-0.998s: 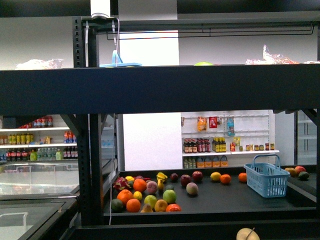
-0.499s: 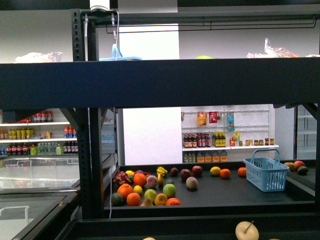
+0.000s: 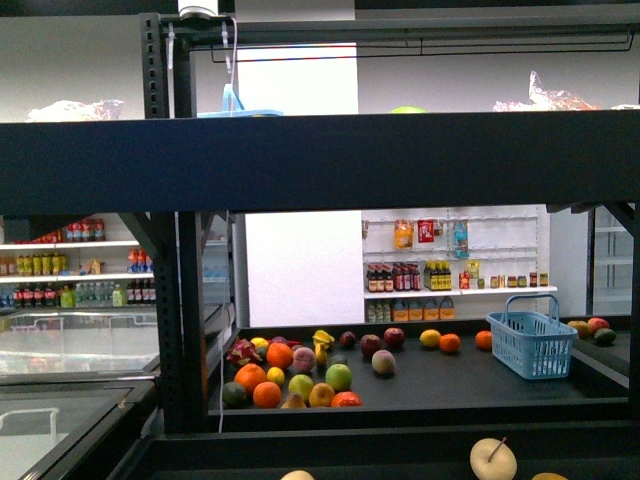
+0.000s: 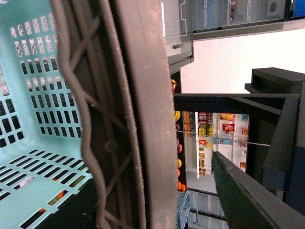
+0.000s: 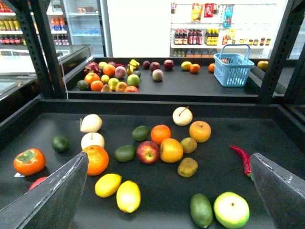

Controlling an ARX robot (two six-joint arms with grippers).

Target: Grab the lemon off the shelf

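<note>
The right claw (image 5: 169, 157) is hanging wide open over the shelf's (image 5: 267, 129) near tray. It is reaching, not yet grasping. The lemon (image 5: 128, 195) is lying close under it, so it needs lowering and closing there. The left claw (image 4: 190, 205) is beside a teal basket (image 4: 28, 95), and I cannot tell its grip. More near-tray fruit is showing ahead than a second ago.

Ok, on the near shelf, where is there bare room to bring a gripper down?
Bare shelf runs along the far lip behind the pears, and from the golden apple out past the chili to the side wall. Crowded: the middle cluster around the red apple, and the near edge, where the lemon lies right beside another yellow fruit.
</note>
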